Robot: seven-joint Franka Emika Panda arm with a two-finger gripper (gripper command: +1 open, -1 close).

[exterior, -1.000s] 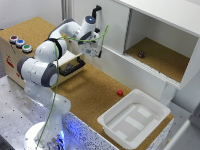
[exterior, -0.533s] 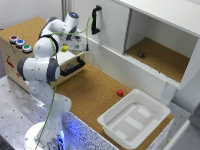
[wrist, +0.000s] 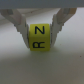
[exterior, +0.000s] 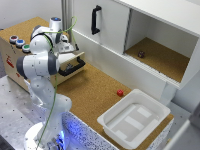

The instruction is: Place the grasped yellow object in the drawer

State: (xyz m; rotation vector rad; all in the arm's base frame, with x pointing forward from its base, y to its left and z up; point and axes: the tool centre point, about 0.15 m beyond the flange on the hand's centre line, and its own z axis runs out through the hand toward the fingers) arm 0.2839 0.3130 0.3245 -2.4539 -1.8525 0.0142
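In the wrist view a small yellow block [wrist: 40,36] with black letters sits pinched between my two fingers [wrist: 20,24], so the gripper [wrist: 40,29] is shut on it, against a pale blurred background. In the exterior view the gripper [exterior: 71,48] hangs over the open light-wood drawer [exterior: 79,64] with its long black bar handle [exterior: 71,68]. The drawer sticks out of a cork-topped wooden box [exterior: 22,29] at the exterior view's left. The arm hides the yellow object and most of the drawer's inside in that view.
Coloured buttons [exterior: 19,43] sit on the box top. A small red ball [exterior: 120,92] lies on the cork table near a white plastic tub [exterior: 134,118]. Behind stands a white cupboard door with a black handle [exterior: 95,20], beside an open compartment holding a dark object [exterior: 141,53].
The arm has swung from the table's middle toward the exterior view's left and lowered, bringing the gripper over the open drawer. The grip stays shut.
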